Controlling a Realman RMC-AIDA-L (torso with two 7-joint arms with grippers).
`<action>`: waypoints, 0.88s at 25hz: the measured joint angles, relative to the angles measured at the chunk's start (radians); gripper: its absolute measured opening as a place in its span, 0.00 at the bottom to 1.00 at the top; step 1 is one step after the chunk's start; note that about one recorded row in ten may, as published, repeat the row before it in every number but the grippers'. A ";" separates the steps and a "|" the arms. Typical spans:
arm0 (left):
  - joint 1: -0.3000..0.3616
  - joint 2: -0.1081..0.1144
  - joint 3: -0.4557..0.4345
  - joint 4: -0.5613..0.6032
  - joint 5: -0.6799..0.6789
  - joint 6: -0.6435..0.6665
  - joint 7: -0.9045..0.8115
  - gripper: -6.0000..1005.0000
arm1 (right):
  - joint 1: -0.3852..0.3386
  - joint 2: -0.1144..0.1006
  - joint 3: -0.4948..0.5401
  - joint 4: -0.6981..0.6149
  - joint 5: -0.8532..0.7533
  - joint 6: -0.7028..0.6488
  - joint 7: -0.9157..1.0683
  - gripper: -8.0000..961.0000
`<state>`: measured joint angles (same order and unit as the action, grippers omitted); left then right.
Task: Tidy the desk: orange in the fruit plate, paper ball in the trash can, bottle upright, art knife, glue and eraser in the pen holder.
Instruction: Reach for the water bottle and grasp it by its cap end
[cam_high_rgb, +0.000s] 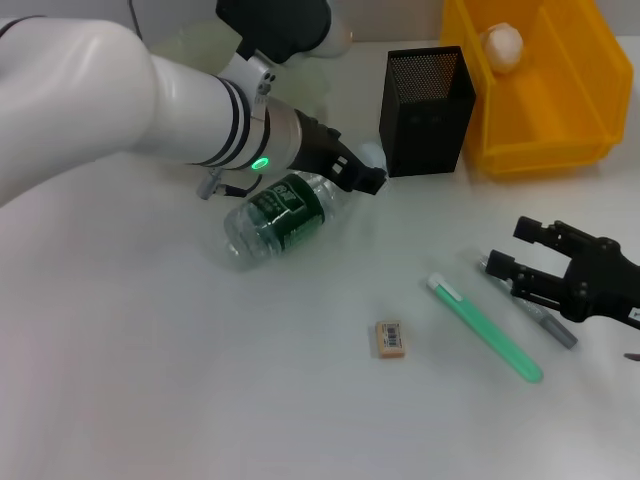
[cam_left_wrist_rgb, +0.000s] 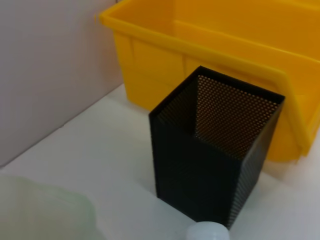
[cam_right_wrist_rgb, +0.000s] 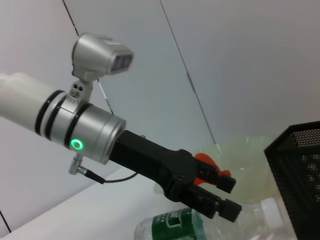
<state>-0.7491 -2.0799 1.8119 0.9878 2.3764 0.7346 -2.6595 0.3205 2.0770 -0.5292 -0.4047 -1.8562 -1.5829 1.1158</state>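
The bottle (cam_high_rgb: 280, 215) lies on its side mid-table, its white cap (cam_left_wrist_rgb: 207, 232) towards the pen holder (cam_high_rgb: 428, 100). My left gripper (cam_high_rgb: 365, 178) hangs open just above the bottle's neck, with nothing between its fingers (cam_right_wrist_rgb: 227, 183). Behind it, the orange (cam_right_wrist_rgb: 205, 161) sits in the fruit plate (cam_right_wrist_rgb: 245, 150). The paper ball (cam_high_rgb: 503, 45) lies in the trash can (cam_high_rgb: 545, 110). The eraser (cam_high_rgb: 390, 338) rests near the front. A long green stick (cam_high_rgb: 485, 328) and a grey pen-shaped tool (cam_high_rgb: 530, 305) lie to its right; which is glue or art knife I cannot tell. My right gripper (cam_high_rgb: 510, 248) is open beside them.
The pen holder (cam_left_wrist_rgb: 215, 150) stands directly against the trash can (cam_left_wrist_rgb: 225, 50) at the back right. My left arm covers most of the fruit plate (cam_high_rgb: 198, 45) in the head view. A wall runs behind the table.
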 joint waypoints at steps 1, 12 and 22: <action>0.000 0.000 0.000 -0.007 0.000 -0.011 0.000 0.79 | 0.004 0.000 0.000 0.004 0.000 0.000 -0.002 0.82; 0.015 0.000 0.031 -0.034 -0.006 -0.082 0.016 0.78 | 0.033 0.001 -0.002 0.017 0.000 0.012 -0.005 0.82; 0.032 0.000 0.052 -0.037 0.001 -0.075 0.021 0.78 | 0.048 0.000 -0.001 0.029 0.001 0.012 -0.005 0.82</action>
<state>-0.7174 -2.0800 1.8643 0.9510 2.3775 0.6599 -2.6387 0.3682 2.0769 -0.5307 -0.3756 -1.8553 -1.5707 1.1106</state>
